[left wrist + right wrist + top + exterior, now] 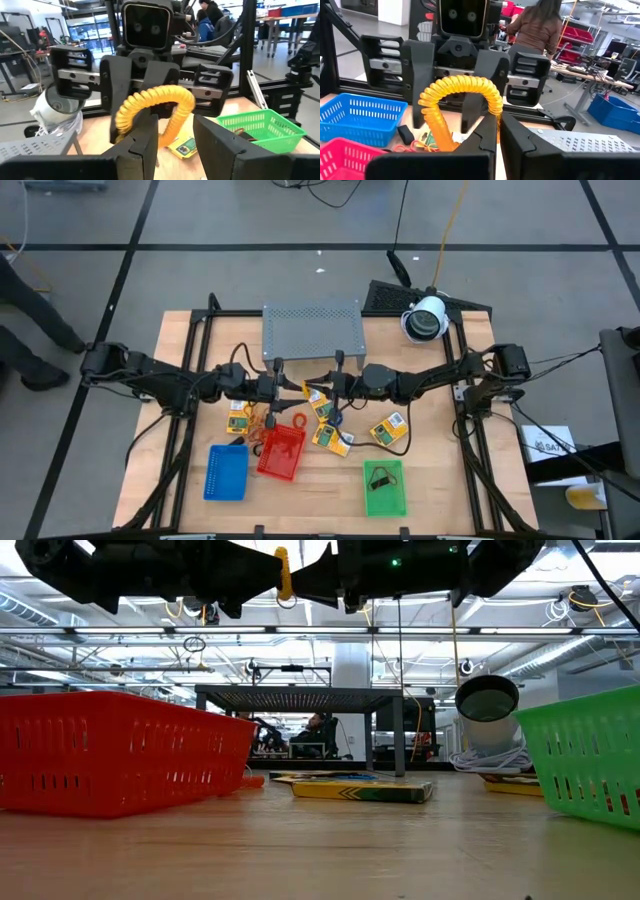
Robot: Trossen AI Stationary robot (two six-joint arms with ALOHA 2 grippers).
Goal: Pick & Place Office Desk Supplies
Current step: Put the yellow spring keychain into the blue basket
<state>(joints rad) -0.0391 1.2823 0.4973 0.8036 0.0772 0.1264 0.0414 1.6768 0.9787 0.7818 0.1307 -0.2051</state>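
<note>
I hold a yellow coiled cord (155,107) up over mid-worktop (440,465), the left gripper (172,132) part open at one end and the right gripper (497,127) clamped on the other. I should ease the left gripper clear before lowering toward the red tray (281,452).

Bright, even overhead lighting; soft shadows, wrist views blurred up close.
</note>
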